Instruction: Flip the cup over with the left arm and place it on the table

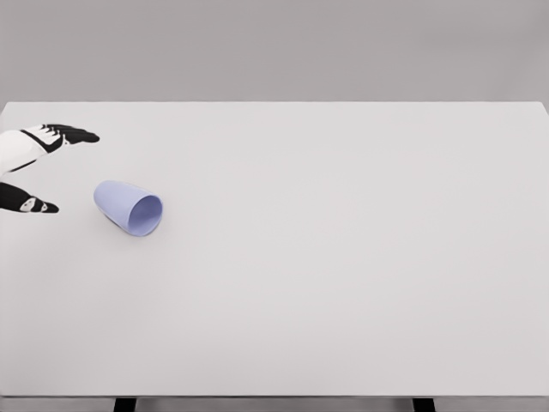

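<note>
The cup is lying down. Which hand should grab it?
Left. The left hand is open right beside the lilac cup on the table; no right hand shows.

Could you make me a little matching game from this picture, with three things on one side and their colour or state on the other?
Things:
1. cup
2. table
3. left robot hand

Descriptions:
A. white and broad, bearing the other object
B. open, fingers spread, holding nothing
C. pale blue, lying on its side

Pairs: 1-C, 2-A, 3-B
</note>
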